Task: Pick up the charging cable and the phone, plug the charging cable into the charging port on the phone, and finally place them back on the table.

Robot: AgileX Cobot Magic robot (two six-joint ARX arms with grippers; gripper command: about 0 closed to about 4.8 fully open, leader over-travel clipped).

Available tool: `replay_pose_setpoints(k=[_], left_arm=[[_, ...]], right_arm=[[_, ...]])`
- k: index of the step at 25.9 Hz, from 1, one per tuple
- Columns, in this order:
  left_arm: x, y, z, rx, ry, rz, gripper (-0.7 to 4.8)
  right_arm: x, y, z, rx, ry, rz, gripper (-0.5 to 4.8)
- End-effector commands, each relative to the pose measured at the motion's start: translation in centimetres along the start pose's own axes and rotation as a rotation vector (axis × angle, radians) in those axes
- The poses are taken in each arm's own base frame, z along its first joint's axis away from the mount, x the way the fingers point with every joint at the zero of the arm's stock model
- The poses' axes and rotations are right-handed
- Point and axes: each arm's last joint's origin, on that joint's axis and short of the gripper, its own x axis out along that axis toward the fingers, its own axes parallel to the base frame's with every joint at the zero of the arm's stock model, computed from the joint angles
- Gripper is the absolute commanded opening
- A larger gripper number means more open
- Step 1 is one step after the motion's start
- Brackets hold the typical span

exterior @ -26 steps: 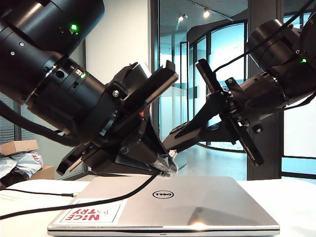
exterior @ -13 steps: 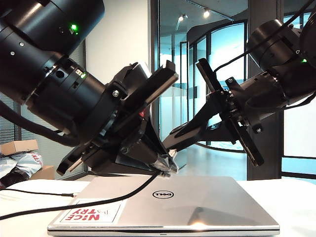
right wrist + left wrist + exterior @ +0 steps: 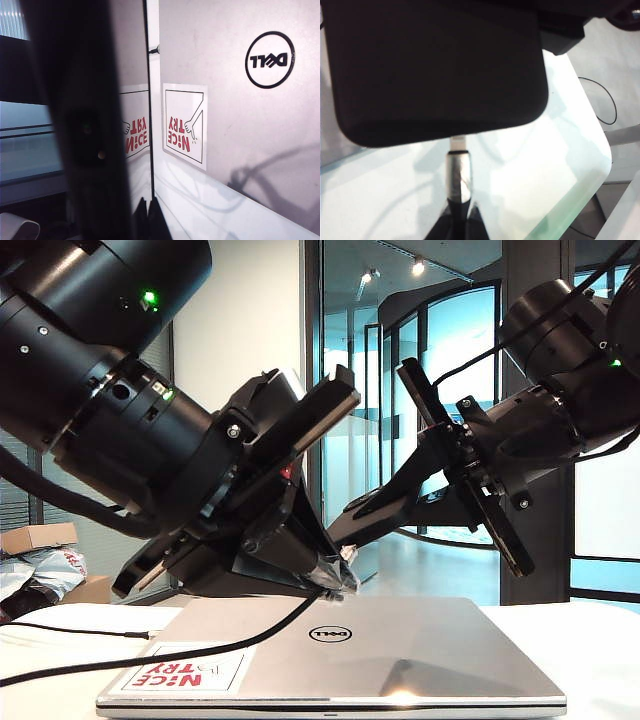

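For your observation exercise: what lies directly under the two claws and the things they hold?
Under the left claw, shut on the charging cable, and the right claw, shut on the phone, lies a closed silver laptop on the table. The table beneath the laptop is covered.

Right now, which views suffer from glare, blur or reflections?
Exterior view: bright glare spot on the laptop front edge. Left wrist view: washed out, the phone a dark mass, only the cable plug sharp. Right wrist view: phone blurred, mirroring the sticker.
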Motion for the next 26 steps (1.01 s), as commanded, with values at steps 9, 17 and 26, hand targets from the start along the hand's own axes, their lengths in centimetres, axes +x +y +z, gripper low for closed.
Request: replay_pose_setpoints(k=[9, 17, 26], left_arm=[[-0.04, -0.05, 0.15, -0.026, -0.009, -0.005, -0.06], [-0.04, -0.09, 0.20, -0.024, -0.015, -0.010, -0.06], [-0.04, -0.09, 0.19, -0.024, -0.014, -0.009, -0.06]], right_arm=[[-0.07, 0.53, 0.10, -0.060, 0.006, 0.038, -0.05], [-0.04, 0.45, -0.05, -0.012, 0.030, 0.038, -0.05], [-0.09, 0.27, -0.14, -0.005, 0.039, 0.023, -0.05]])
